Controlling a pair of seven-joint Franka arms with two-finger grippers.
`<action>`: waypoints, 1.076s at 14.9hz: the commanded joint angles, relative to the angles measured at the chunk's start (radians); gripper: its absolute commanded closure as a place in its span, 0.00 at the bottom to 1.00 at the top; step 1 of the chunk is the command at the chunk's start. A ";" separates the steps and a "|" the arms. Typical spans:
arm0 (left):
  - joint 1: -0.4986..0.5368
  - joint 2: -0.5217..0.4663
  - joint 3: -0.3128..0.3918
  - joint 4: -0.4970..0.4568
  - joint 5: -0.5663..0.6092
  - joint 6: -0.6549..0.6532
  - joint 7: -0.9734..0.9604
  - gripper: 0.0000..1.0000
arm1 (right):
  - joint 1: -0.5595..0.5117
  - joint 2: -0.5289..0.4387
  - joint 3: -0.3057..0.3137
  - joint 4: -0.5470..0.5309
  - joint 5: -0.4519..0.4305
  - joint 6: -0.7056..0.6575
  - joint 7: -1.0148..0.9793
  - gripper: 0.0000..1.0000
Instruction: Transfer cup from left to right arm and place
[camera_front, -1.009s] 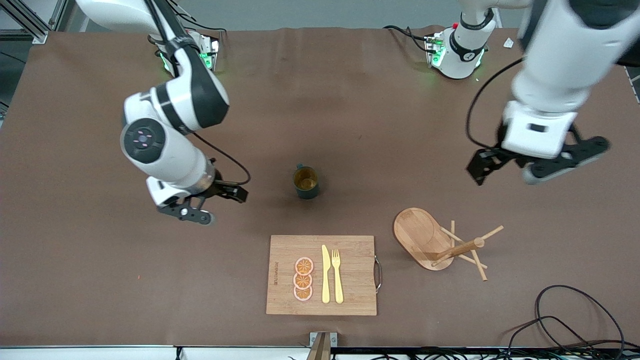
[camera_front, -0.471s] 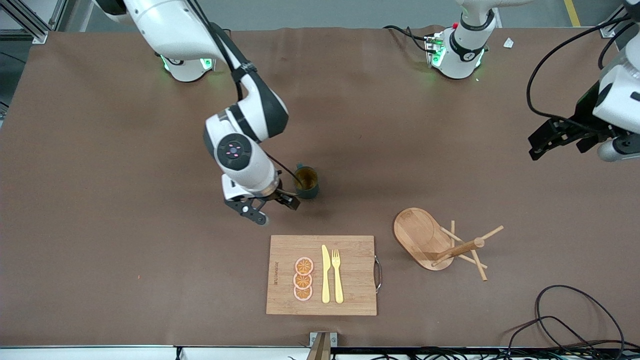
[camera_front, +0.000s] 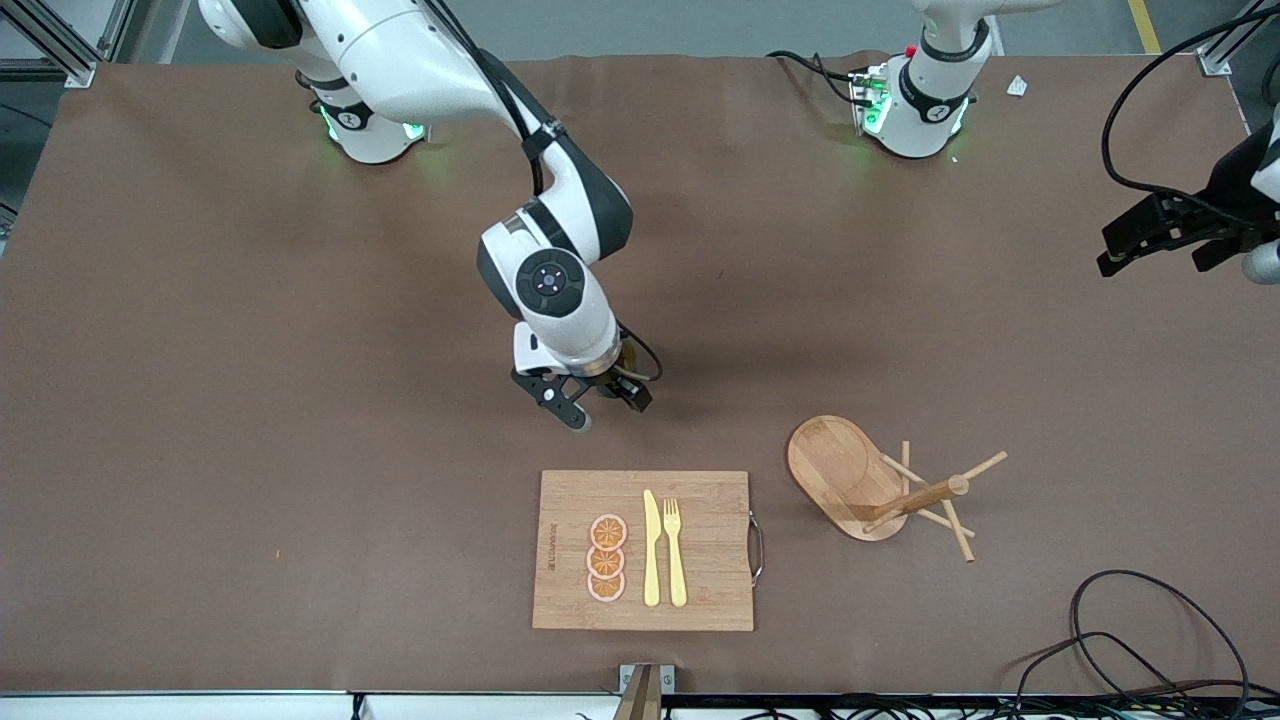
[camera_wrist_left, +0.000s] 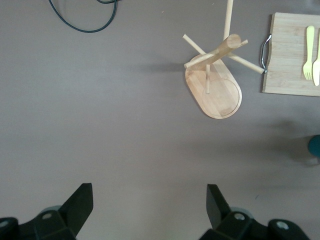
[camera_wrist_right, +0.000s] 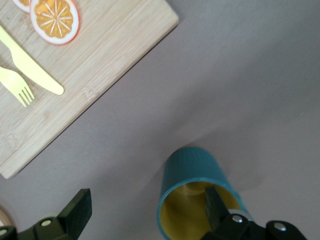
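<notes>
Cup (camera_wrist_right: 197, 197) is straddled on the table by the open right gripper (camera_front: 596, 402), ungrasped; the left gripper (camera_wrist_left: 150, 205) waits open at three o'clock; placing remains.

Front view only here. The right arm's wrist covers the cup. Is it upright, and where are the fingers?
Observer: Upright on the table. The right wrist view looks down on the cup and into its yellow inside.
Operator: Right gripper around it?
Observer: The right gripper is open. One finger is over the cup's mouth and the other is outside its wall.
Operator: Left gripper?
Observer: The left gripper is open and holds nothing. It is over bare table toward the left arm's end, with the wooden mug rack in its view.
</notes>
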 joint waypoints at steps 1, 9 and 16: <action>-0.004 -0.043 -0.001 -0.035 0.002 -0.002 0.016 0.00 | 0.019 0.039 -0.008 0.020 0.020 0.022 0.040 0.00; 0.005 -0.095 -0.013 -0.115 0.005 0.011 0.018 0.00 | 0.023 0.044 -0.008 0.012 0.028 0.021 0.004 0.87; 0.001 -0.090 -0.013 -0.108 0.018 0.013 0.019 0.00 | 0.013 0.035 -0.010 0.014 0.025 0.009 -0.069 1.00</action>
